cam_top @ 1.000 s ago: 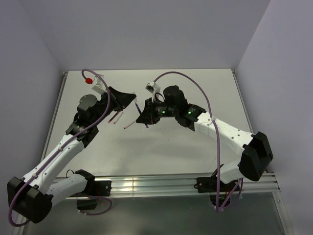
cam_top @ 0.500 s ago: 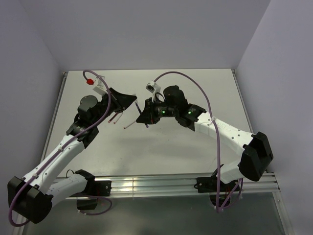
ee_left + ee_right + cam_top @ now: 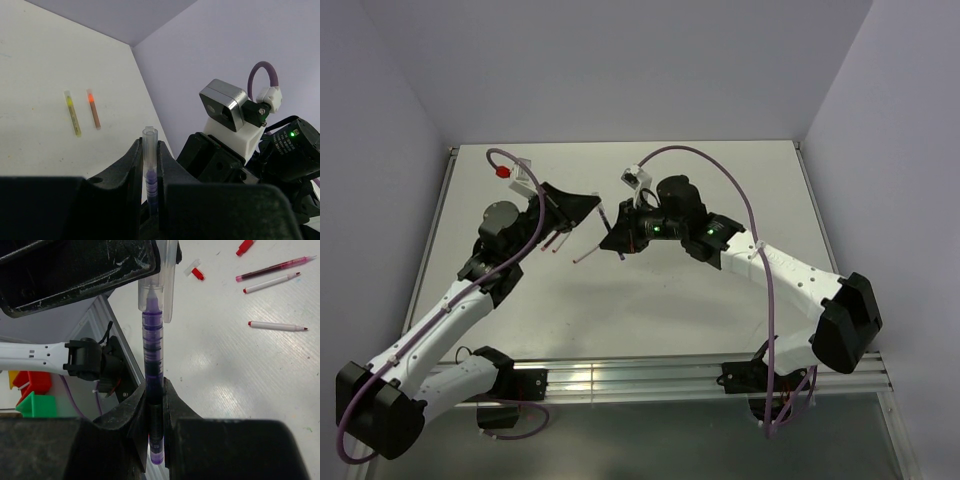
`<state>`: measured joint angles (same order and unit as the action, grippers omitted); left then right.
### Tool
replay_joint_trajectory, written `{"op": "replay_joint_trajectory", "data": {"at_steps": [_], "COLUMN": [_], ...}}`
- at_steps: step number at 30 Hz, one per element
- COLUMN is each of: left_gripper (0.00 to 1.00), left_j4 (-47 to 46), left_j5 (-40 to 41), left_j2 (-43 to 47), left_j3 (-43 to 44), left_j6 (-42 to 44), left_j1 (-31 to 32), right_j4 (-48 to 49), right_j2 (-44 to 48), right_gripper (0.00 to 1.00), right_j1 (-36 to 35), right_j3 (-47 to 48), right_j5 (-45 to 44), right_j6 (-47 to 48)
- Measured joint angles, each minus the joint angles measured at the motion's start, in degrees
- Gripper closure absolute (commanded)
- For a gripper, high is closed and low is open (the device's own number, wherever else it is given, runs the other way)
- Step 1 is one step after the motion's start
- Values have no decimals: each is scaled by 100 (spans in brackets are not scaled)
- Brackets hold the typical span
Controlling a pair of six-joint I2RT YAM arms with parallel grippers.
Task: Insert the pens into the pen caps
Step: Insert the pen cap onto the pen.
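My left gripper is shut on a pale clear pen cap, held upright between its fingers. My right gripper is shut on a purple pen. The pen's tip sits inside the clear cap, and the purple barrel shows through the cap in the left wrist view. The two grippers meet above the middle of the table, with the pen bridging them. More pens lie on the table: a dark red one, two white ones with red tips, an olive-yellow one and an orange one.
Small red caps lie on the white table beyond the pens. Two loose pens lie under the left gripper. A red cable plug rides on the left wrist. Purple cables arch over both arms.
The left wrist has shifted slightly, its cable plug moving left and down a little. Both grips and the pen in the cap look the same.
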<state>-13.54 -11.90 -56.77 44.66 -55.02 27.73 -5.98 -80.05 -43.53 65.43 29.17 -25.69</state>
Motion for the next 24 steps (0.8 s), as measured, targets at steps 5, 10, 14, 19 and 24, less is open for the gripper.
{"op": "replay_joint_trajectory", "data": {"at_steps": [5, 10, 14, 19, 24], "left_gripper": [100, 100, 100, 100, 100], "left_j4": [-153, -201, -186, -188, -184], "left_j5": [260, 706, 968, 1141, 1172], "left_j2": [72, 136, 151, 208, 310], "left_j3": [-118, -138, -144, -195, -258], "left_j6": [-61, -52, -11, 33, 50], "left_j1": [155, 389, 577, 660, 678], "right_j4": [-2, 24, 96, 81, 74], "right_j2": [44, 83, 96, 96, 96], "right_gripper": [100, 100, 100, 100, 100], "right_j1": [-11, -11, -22, -24, -50], "right_j3": [-33, -33, -31, -31, -31], "right_j5": [-92, -188, -243, -225, -195], "right_j6": [-48, -111, -149, -144, -96]}}
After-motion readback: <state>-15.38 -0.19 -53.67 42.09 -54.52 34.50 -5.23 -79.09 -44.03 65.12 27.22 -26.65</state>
